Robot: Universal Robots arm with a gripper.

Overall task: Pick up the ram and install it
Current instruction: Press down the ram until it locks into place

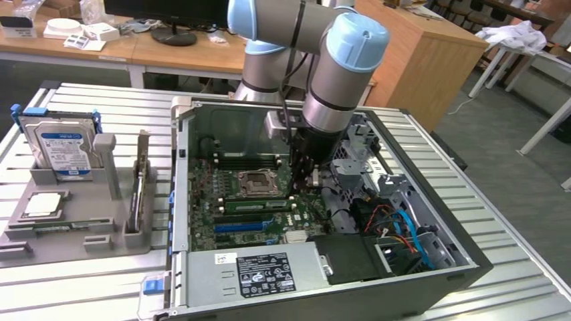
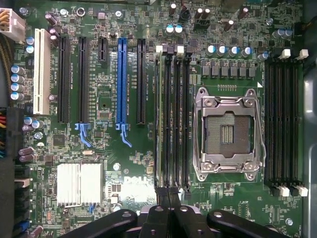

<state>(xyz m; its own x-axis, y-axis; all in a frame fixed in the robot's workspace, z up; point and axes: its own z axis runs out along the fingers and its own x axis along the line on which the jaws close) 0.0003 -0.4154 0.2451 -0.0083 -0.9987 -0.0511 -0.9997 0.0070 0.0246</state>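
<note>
Pincer [image 2: 169,194] fully closed, gripping nothing, positioned inside open computer case [image 1: 446,274] over motherboard [image 2: 138,148]. Ram [image 1: 254,204] stands on edge in memory slot beside CPU socket [image 2: 227,131]; pincer tips near one end, contact cannot be determined.

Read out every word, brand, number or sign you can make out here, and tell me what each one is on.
"DELL": white print on the motherboard, beside the silver heatsink.
Blue-and-white hard drive label: print too small to read.
Black power supply label: text and symbols too blurred to read.
White print beside the blue expansion slot: too small to read.
</note>
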